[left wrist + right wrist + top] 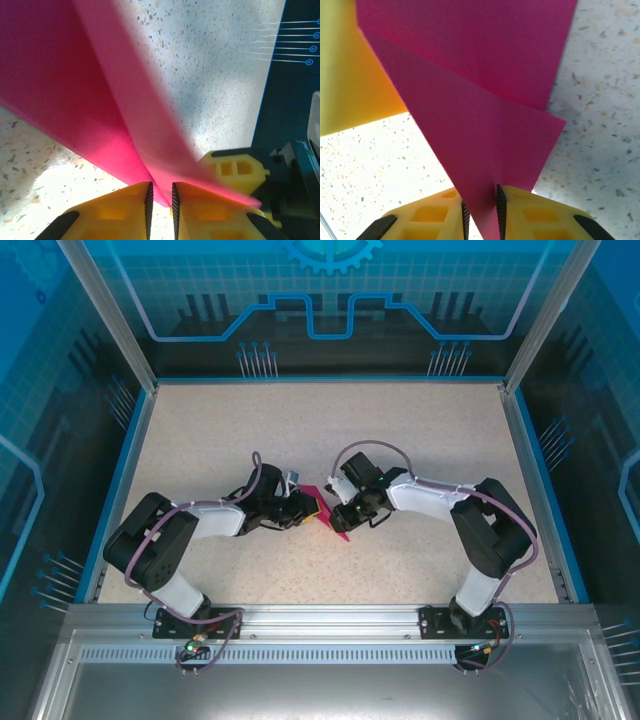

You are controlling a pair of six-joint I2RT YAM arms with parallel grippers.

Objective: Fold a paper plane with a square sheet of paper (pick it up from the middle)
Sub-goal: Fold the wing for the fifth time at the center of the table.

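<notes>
- at the middle of the counter (420, 440), top view: both arms reach inward and meet, with the pink paper (338, 528) between the two end effectors. agree?
- agree. the left end effector (306, 508) is at the paper's left, the right end effector (340, 512) at its right, just beside each other. a pink point juts toward the near edge under the right one.
- left wrist view, state of the left one?
- not clamped on the pink paper. its two yellow fingers (115, 210) stand almost together, a corner of the folded paper reaching into the slit between the ribbed pads. two layers spread away from the gap like an open v, speckled counter behind them.
- and the other yellow piece at the right?
- one of the right end effector's fingers (235, 169); the paper's nearer layer crosses in front of it.
- right wrist view?
- jaws narrowly apart, the paper's pointed tip running down between the pads. cannot tell whether they press on it or only flank it. one layer lies over another along a slanted edge. a blurred yellow shape (350, 75) sits at upper left, behind the paper.
</notes>
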